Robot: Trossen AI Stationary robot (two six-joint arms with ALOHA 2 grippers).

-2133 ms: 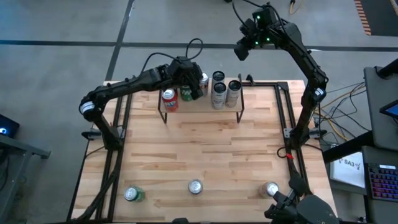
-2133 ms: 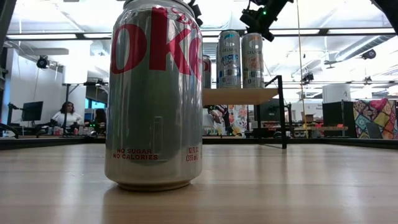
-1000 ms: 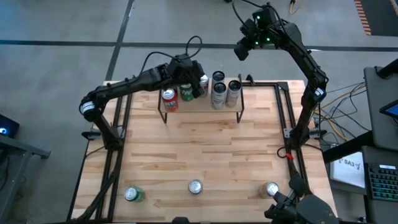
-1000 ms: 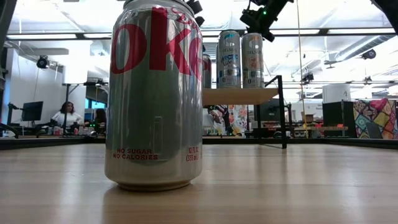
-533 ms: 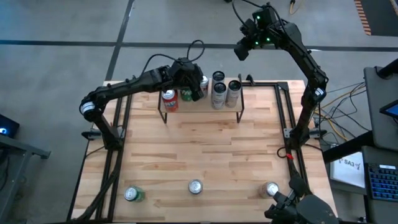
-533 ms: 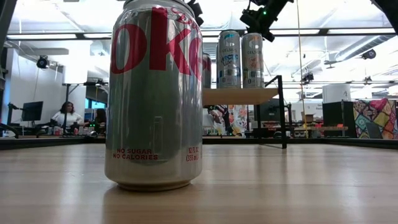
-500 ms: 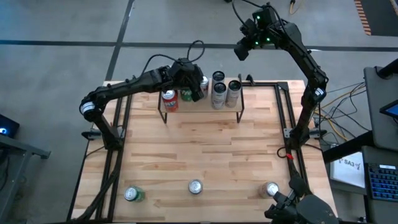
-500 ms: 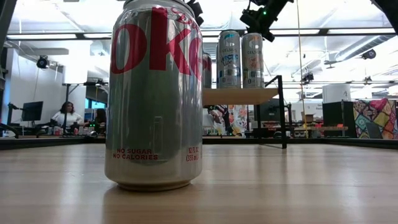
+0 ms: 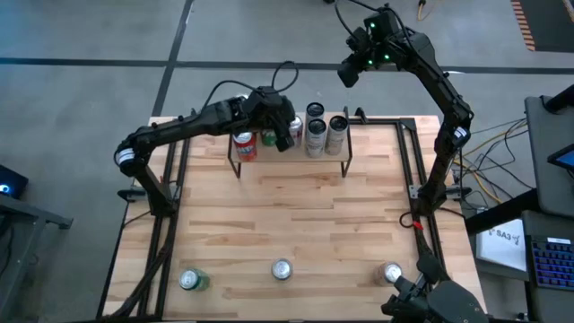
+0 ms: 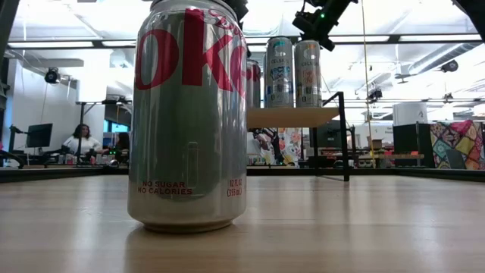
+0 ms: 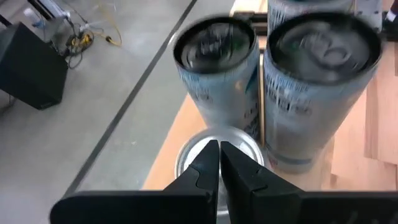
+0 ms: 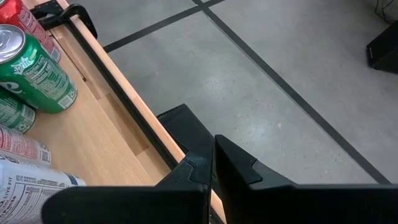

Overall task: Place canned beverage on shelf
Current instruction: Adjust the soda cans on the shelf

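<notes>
From above, the left gripper (image 9: 285,135) hangs over the shelf (image 9: 289,154), fingers together and holding nothing. Cans stand upright there. Three more cans wait far away at the table's near edge; the middle can (image 9: 282,269) is one.

Low down, a silver can (image 10: 189,114) stands tall.

The right gripper (image 12: 211,180) is shut, off the table

The bench (image 9: 296,215) is carrying the shelf (image 9: 289,153) at its far edge. Cans are standing on the shelf: red and green cans (image 9: 268,137), a small silver can (image 9: 296,124) and three tall cans (image 9: 315,128) (image 9: 336,133). Along the near edge, three cans are standing well apart: green (image 9: 191,281), silver (image 9: 282,269) and silver (image 9: 391,273).
</notes>
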